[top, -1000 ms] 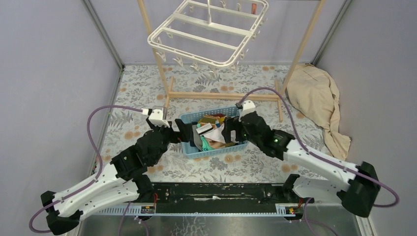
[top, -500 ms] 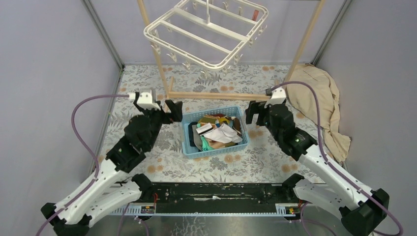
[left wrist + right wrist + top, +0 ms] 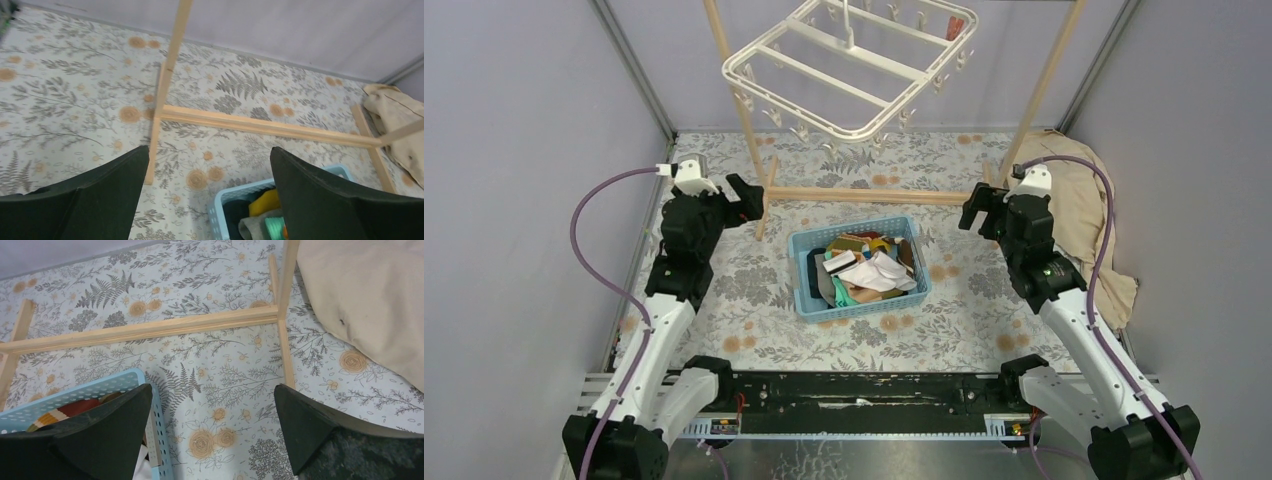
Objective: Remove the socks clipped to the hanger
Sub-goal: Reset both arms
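The white hanger (image 3: 854, 70) hangs tilted from the wooden rack at the top of the top view. One small red sock (image 3: 952, 28) shows at its far right corner; the other clips look bare. Several mixed-colour socks (image 3: 864, 268) lie in the blue basket (image 3: 802, 270). My left gripper (image 3: 749, 203) is open and empty, left of the basket and near the rack's left post. My right gripper (image 3: 977, 212) is open and empty, right of the basket. The left wrist view shows its gripper (image 3: 209, 150) above the basket's corner (image 3: 225, 200). The right wrist view shows its gripper (image 3: 212, 387) over the floral mat.
The wooden rack's base bar (image 3: 874, 196) crosses behind the basket, with posts (image 3: 746, 130) rising left and right. A large beige cloth (image 3: 1074, 200) lies at the right, also in the right wrist view (image 3: 370, 295). Grey walls close in both sides.
Both grippers have drawn back from the basket, out to the sides and towards the rack. The hanger has swung a little.
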### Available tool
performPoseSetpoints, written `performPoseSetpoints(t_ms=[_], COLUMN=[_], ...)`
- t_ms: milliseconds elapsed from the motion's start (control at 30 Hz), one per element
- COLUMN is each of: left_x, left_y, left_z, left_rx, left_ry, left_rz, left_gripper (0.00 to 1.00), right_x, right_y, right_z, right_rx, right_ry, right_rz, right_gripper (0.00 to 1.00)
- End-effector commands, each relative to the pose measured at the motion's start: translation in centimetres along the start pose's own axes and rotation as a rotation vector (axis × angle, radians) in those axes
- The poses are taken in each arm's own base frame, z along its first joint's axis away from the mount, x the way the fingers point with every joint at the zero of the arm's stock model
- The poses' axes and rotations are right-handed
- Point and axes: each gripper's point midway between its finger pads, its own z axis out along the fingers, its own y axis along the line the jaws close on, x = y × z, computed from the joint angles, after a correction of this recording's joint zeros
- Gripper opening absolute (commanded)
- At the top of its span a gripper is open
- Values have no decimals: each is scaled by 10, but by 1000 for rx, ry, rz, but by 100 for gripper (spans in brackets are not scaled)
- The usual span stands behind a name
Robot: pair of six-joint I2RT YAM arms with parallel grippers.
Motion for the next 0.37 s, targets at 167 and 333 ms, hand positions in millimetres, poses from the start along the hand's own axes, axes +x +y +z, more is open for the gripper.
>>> performPoseSetpoints(t_ms=[167, 333], left_x=[-6, -6], left_y=[-22, -23], left_z=[6, 6], left_rx=[132, 138], left_ry=[-24, -22], left_rz=[-22, -18], left_gripper=[99, 99], right_x=[-25, -18], right_y=[8, 12], right_z=[-5, 1], right_rx=[-17, -41], right_ry=[-51, -35], right_rz=[39, 33], right_gripper=[100, 99])
